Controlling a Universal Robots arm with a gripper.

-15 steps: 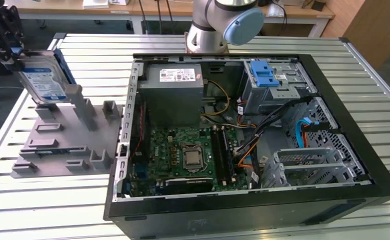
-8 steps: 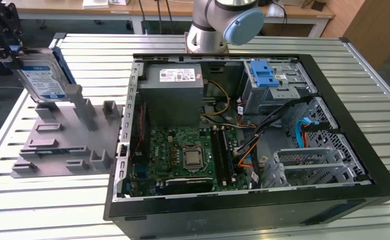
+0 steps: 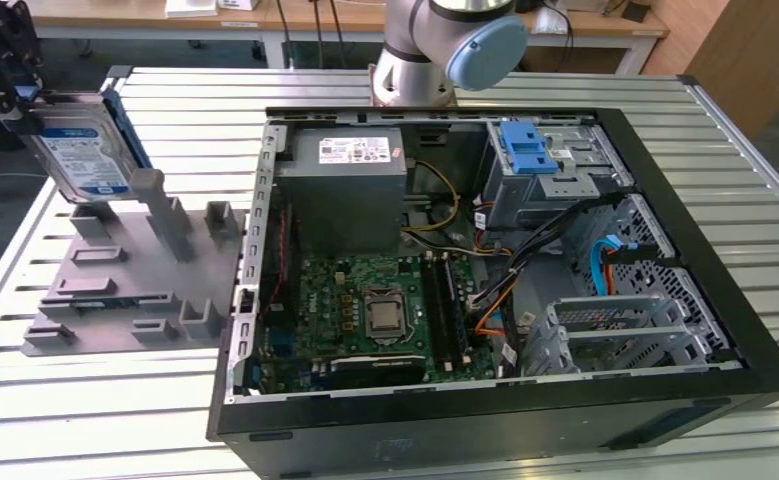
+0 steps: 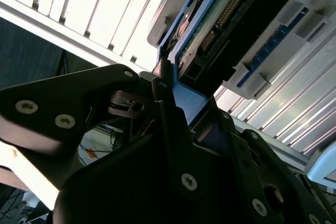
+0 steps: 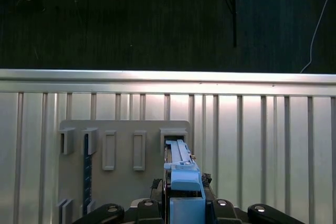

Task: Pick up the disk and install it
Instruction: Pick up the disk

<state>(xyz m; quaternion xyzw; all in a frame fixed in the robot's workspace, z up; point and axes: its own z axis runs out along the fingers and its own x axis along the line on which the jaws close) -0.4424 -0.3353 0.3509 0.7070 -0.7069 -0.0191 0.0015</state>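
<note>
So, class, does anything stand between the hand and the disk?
Nothing visible does. The hand is closed on the upper end of the disk, at the grey holder on the exterior view's left.

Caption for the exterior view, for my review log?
Gripper clamps the upright disk at the grey holder, beside the open computer case on the slatted table.

Silver blue-railed disk [image 3: 82, 155] upright at grey holder [image 3: 109, 290]

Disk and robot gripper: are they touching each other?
Touching. In the second wrist view the gripper clamps the blue side rail of the disk between its black fingers, with no gap showing.
</note>
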